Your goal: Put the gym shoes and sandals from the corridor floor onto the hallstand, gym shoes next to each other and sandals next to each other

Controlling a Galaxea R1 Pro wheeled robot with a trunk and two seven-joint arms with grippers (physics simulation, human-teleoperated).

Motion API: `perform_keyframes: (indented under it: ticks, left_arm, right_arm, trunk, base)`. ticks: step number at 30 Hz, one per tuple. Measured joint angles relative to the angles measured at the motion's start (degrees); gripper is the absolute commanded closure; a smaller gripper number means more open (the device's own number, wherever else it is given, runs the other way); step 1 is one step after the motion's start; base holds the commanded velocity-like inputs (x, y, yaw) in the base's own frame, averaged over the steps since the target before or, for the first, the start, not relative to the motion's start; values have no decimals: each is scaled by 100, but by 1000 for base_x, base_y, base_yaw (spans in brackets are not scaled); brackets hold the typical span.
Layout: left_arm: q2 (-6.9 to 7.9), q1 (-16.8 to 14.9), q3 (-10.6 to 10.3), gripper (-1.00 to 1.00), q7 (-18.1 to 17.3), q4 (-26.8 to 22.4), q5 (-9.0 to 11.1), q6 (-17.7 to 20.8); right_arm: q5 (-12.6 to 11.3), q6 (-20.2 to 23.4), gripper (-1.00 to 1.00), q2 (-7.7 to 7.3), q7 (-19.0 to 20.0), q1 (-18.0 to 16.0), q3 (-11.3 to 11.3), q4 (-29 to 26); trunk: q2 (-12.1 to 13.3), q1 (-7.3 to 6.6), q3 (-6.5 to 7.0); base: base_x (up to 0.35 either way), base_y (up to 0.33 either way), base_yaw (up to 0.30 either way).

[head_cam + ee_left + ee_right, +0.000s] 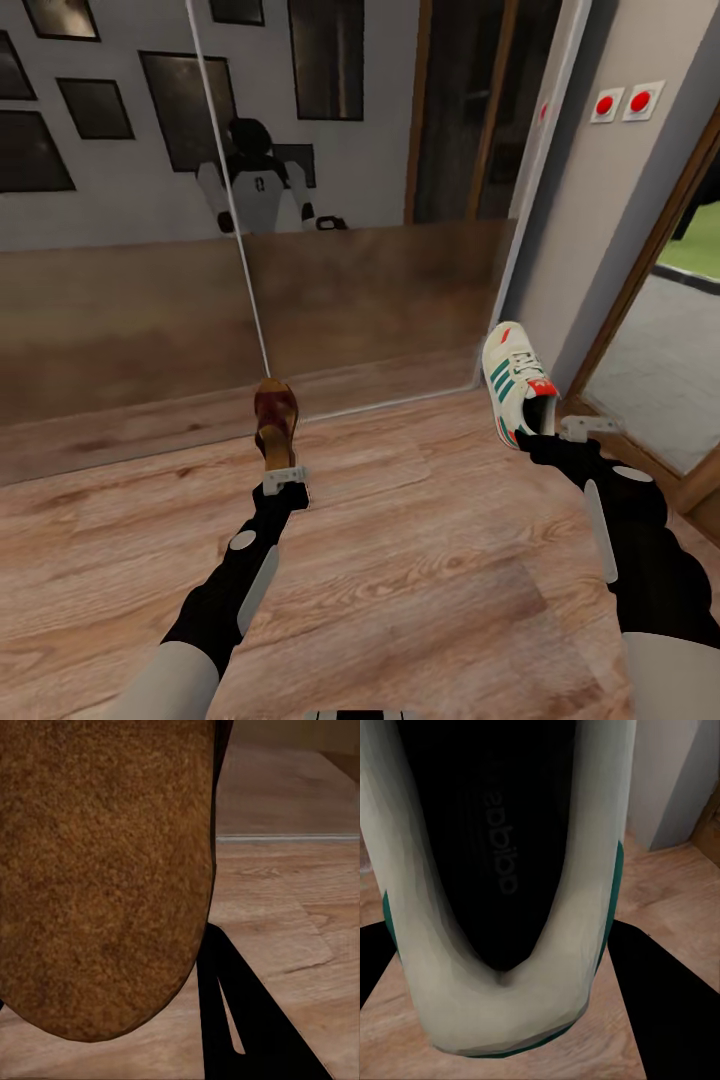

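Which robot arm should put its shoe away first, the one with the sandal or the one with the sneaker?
Hard to pick: no shoe rack shows. The left gripper holds a sandal and the right gripper holds a sneaker, both lifted off the wood floor. Probably whichever arm ends up nearer the rack.

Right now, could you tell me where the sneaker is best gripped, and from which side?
The hold it already has looks sound: the right gripper is shut on the heel end of the gym shoe, coming from behind with the toe pointing away. Both fingers are outside the shoe, one on each side of the heel, and the heel wall is firm and narrow.
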Motion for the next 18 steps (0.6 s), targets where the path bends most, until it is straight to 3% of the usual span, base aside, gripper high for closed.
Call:
perform_keyframes:
  ticks: [6,12,18]
  left_arm:
    - [-1,0,0,100,-1,3,0,0]
    - [0,0,-1,100,-4,0,-3,0]
    - [-1,0,0,100,-6,1,-2,0]
  right_arm:
    - [1,0,100,0,0,0,0,0]
    - [-1,2,100,0,0,0,0,-1]
    - [-1,0,100,0,-1,0,0,0]
  trunk:
    - [0,0,15]
    - [0,0,31]
    - [0,0,48]
  base:
    - [0,-6,296]
    - [0,-174,296]
    - [0,-23,296]
